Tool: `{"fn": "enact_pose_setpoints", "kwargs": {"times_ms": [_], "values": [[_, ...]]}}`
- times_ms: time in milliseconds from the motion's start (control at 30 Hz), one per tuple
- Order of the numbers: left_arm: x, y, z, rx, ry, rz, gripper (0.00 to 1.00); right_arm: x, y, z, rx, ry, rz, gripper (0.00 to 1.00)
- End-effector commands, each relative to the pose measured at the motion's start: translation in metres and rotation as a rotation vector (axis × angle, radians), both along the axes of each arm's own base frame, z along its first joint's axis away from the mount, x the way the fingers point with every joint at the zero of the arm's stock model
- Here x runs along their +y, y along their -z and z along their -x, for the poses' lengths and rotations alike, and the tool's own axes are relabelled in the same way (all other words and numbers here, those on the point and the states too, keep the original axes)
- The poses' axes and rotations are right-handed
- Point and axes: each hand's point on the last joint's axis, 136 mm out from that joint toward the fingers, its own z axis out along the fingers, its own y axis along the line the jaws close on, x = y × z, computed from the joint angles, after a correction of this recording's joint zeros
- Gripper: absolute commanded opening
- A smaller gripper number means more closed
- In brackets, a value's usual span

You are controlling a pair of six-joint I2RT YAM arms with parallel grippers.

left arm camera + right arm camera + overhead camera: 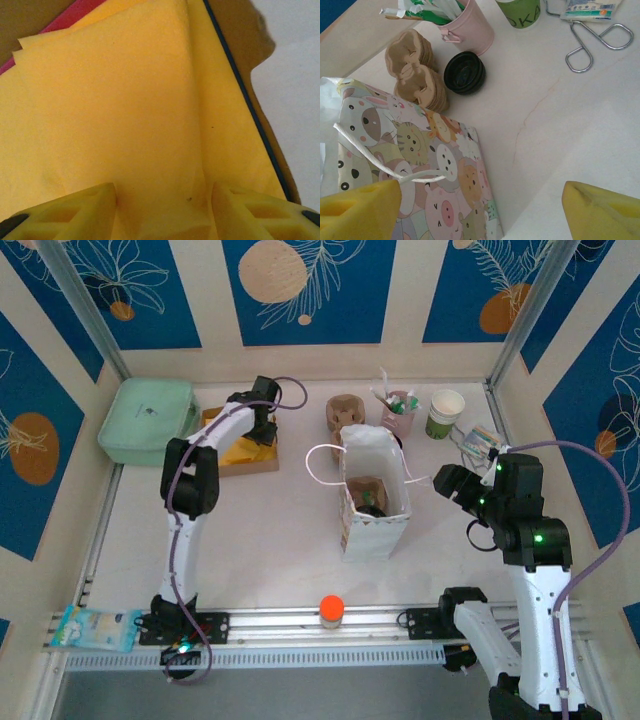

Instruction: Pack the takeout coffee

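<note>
2 grippers gape, grasping nothing. Left gripper [162, 200] touches napkins [125, 100] left of the bag [372, 535]. Right gripper [481, 195] hangs right of it.

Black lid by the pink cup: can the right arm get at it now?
Probably yes. The right gripper is open and empty, with bare table between it and the black lid. The pink cup and cardboard stack sit close on two sides.
</note>
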Motion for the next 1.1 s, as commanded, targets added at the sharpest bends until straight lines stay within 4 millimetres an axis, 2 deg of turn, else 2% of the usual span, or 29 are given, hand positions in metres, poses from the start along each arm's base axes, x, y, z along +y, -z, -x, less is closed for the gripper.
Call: {"fn": "enact_pose_setpoints", "kwargs": {"times_ms": [0, 167, 367, 467, 1067], "values": [[0.011, 0.014, 0.003, 0.042, -0.004, -0.033, 0.53, 0.003, -0.008, 0.0, -0.018, -0.013, -0.003, 0.84], [0.011, 0.02, 0.002, 0.048, -0.005, -0.034, 0.5, 0.003, -0.008, -0.001, -0.018, -0.012, -0.004, 0.84], [0.012, 0.015, 0.0, 0.035, -0.007, -0.035, 0.28, 0.002, -0.008, -0.001, -0.019, -0.011, -0.002, 0.84], [0.012, 0.008, -0.001, 0.024, -0.005, -0.034, 0.21, 0.003, -0.007, -0.001, -0.017, -0.013, -0.004, 0.84], [0.013, -0.058, 0.0, -0.078, -0.006, 0.001, 0.19, 0.003, -0.003, 0.005, -0.01, -0.011, 0.001, 0.84]]}}
